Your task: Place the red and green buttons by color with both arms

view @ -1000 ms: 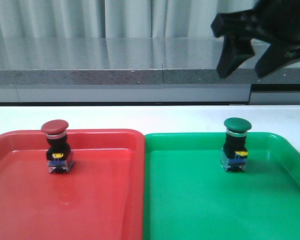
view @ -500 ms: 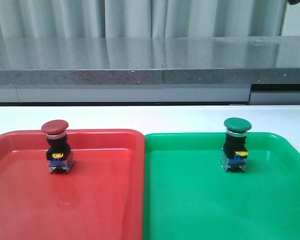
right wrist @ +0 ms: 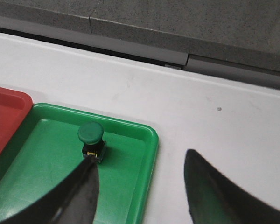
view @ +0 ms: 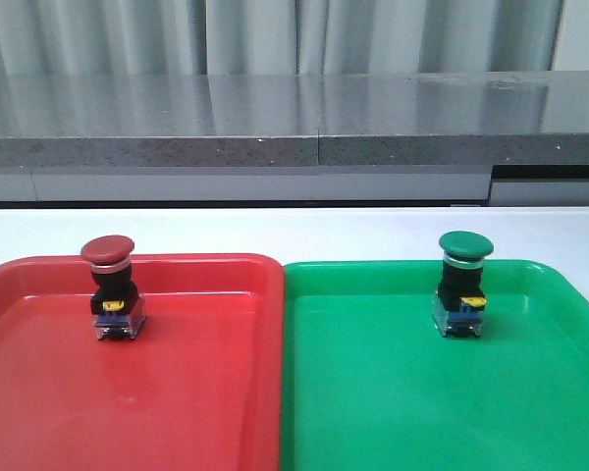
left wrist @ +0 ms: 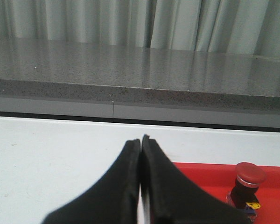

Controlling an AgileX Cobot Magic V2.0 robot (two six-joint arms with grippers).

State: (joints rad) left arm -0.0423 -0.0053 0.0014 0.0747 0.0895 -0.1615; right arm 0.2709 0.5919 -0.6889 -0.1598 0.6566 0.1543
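Observation:
The red button [view: 111,289] stands upright in the red tray [view: 206,392]. The green button [view: 463,285] stands upright in the green tray [view: 373,392]. Neither gripper shows in the front view. In the left wrist view my left gripper [left wrist: 141,139] is shut and empty over the white table, with the red button [left wrist: 247,186] and the red tray's rim [left wrist: 200,167] off to its side. In the right wrist view my right gripper [right wrist: 140,158] is open and empty, raised above the green tray's rim [right wrist: 151,144], with the green button [right wrist: 91,140] beyond one fingertip.
The two trays lie side by side on a white table [view: 294,231]. A grey stone ledge [view: 294,147] runs along the table's far edge, with pale curtains behind it.
My right gripper was at the upper right of the front view a second ago and has since left that view. The buttons have not moved.

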